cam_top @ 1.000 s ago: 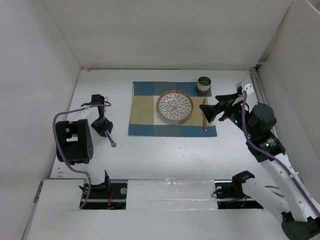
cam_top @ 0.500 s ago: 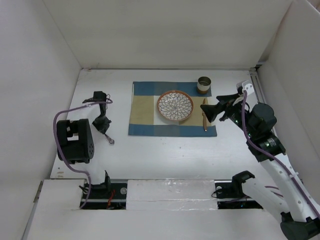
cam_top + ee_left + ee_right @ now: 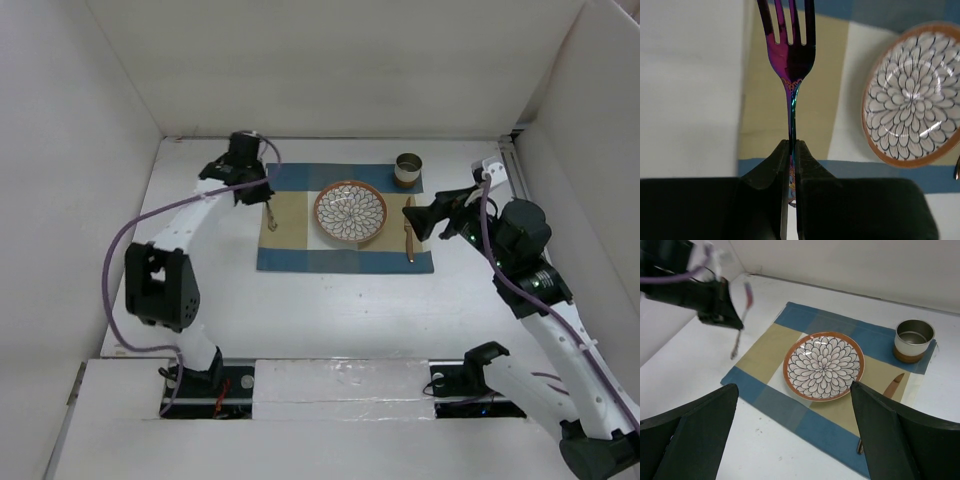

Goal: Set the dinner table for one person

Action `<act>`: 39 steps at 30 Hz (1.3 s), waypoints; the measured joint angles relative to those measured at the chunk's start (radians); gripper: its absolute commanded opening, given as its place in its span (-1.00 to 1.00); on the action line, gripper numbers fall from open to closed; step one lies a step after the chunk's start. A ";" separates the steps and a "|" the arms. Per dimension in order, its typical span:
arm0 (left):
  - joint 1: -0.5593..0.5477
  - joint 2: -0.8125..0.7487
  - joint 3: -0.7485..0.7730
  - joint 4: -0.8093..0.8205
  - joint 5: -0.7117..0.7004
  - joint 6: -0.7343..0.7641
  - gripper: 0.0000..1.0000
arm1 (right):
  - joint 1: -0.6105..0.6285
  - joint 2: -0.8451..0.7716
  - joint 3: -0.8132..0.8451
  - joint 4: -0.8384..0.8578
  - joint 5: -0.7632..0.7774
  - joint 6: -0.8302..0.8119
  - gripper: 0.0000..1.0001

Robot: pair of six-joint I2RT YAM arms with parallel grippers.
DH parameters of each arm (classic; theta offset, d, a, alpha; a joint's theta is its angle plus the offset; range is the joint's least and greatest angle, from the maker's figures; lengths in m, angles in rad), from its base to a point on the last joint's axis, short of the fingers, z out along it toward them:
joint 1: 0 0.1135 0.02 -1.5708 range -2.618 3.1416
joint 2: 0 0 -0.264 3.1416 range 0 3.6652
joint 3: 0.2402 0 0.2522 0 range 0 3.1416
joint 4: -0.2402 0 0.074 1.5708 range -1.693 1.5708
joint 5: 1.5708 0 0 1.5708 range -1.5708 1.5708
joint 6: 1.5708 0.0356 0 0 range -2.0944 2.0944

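The left fingers (image 3: 767, 170) are pressed together on the thin handle of a fork (image 3: 790, 60), with no gap between them apart from the metal. The fork is iridescent purple. It sticks straight out from the fingertips with its tines pointing away from them, over the beige band at the left edge of the placemat (image 3: 290, 258). Whether the tines touch the cloth cannot be told.

The right fingers (image 3: 695, 435) are spread wide apart and hold nothing. They hang above the right end of the placemat and touch none of the things below.

The surface (image 3: 330, 310) is the plain white floor of the walled enclosure, and it carries everything. The blue-and-beige checked placemat lies on its far middle part. A round plate (image 3: 350, 211) with a petal pattern and an orange-brown rim sits at the middle of the placemat, to the right of the fork and apart from it. A small metal cup (image 3: 408, 168) stands at the far right corner of the cloth. A brown-handled utensil (image 3: 892, 385) lies lengthwise on the right band, just beside the plate and below the open right fingers. Nothing lies between the fork and the plate.
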 measured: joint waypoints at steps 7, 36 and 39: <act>-0.097 0.294 0.053 -0.047 0.037 -0.001 -1.00 | -0.003 -0.016 0.011 -0.040 0.026 -0.004 1.00; -0.100 0.427 0.203 -0.148 0.023 0.028 -1.00 | -0.003 0.019 0.012 -0.081 0.063 -0.031 1.00; -0.100 0.427 0.213 -0.150 0.023 0.034 -1.00 | -0.003 0.019 0.012 -0.081 0.063 -0.035 1.00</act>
